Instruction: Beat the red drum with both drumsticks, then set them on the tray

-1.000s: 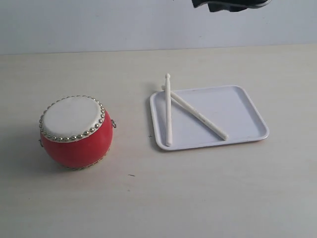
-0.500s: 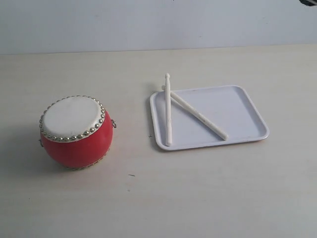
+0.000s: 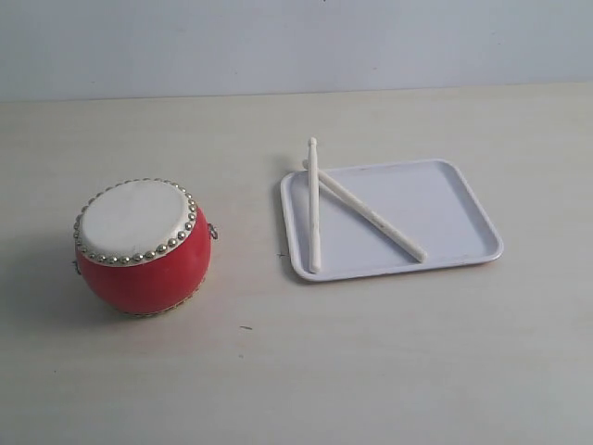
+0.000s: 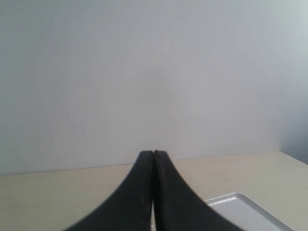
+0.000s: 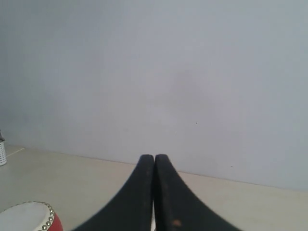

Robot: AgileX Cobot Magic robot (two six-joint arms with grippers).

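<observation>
The red drum (image 3: 142, 247) with its off-white studded skin stands on the table at the left. To its right lies the white tray (image 3: 459, 209), holding both cream drumsticks. One drumstick (image 3: 315, 206) runs lengthwise along the tray's left side, its tip past the far rim. The other drumstick (image 3: 371, 215) lies diagonally and crosses under the first near the far left corner. Neither arm shows in the exterior view. My left gripper (image 4: 153, 155) is shut and empty, a tray corner (image 4: 243, 206) below it. My right gripper (image 5: 154, 158) is shut and empty, the drum's edge (image 5: 34, 217) beside it.
The pale wooden table (image 3: 371, 362) spreads around drum and tray. A plain grey wall (image 3: 278, 42) backs the table. A small white object (image 5: 2, 153) shows at the edge of the right wrist view.
The dark arm part seen at the top of the exterior view a second ago has withdrawn to the right and left the frame. Drum, tray and sticks have not moved.
</observation>
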